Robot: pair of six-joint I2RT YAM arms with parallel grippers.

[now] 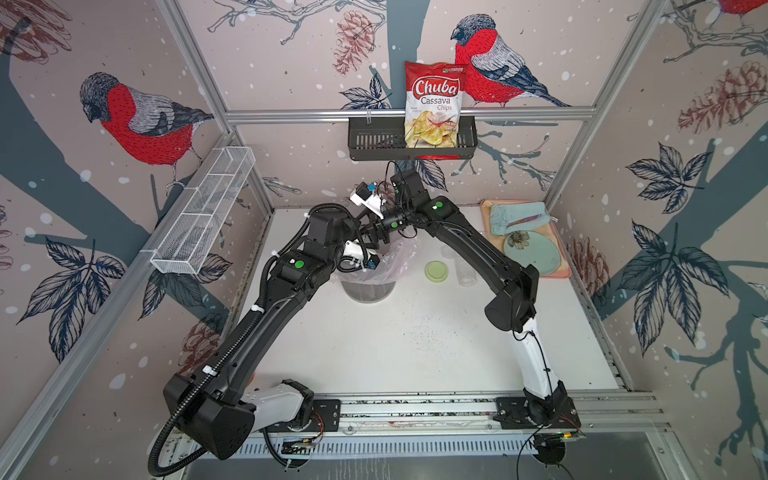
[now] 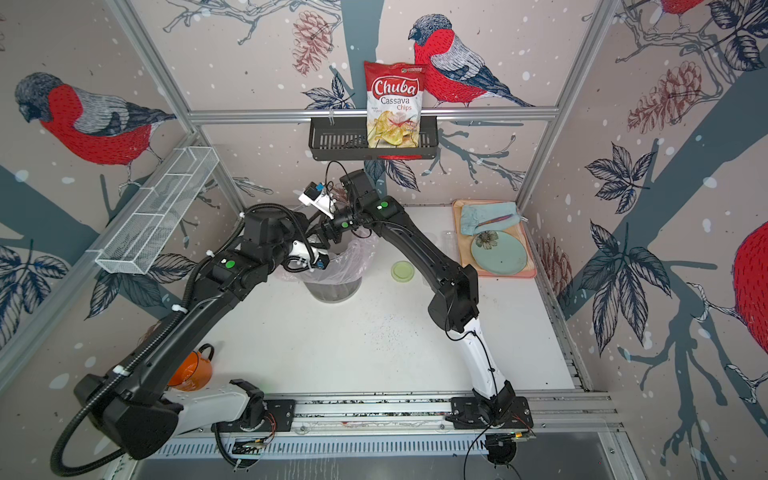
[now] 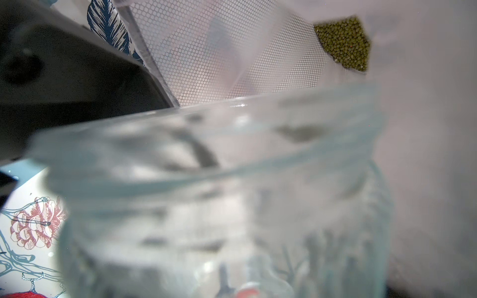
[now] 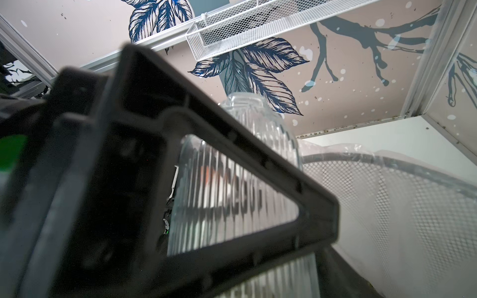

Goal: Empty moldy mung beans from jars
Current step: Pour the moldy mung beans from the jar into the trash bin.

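Basically holding glass jar [image 3: 219, 206] over bin [image 1: 368, 291] w/ beans [image 3: 343, 43] inside; left fingers: open, not gripping; right fingers: can't tell if gripping.

Place: robot test cell in a lab, dressed w/ household props.
Frame: alu. profile posts [image 1: 195, 70] box in the bench on 3 sides.
Walls: flat panels w/ printed bullfinch-and-pinecone wallpaper [image 1: 137, 120].
Bench: plain white tabletop [image 1: 415, 353]; slotted rail [image 1: 415, 405] along its front edge.
Robots: left arm [image 1: 249, 332] & right arm [image 1: 469, 241] bolted to that rail; cables & zip ties exposed.
Props: chip bag [image 1: 434, 104] in black hung basket [image 1: 374, 141]; white wire basket [image 1: 203, 208] on side frame; tray [image 1: 487, 210] w/ plate [image 1: 532, 252] & cloth [image 1: 515, 216]; orange mug [image 2: 189, 370]; bag-lined bin [image 1: 368, 291] w/ mung beans [image 3: 343, 43] inside.
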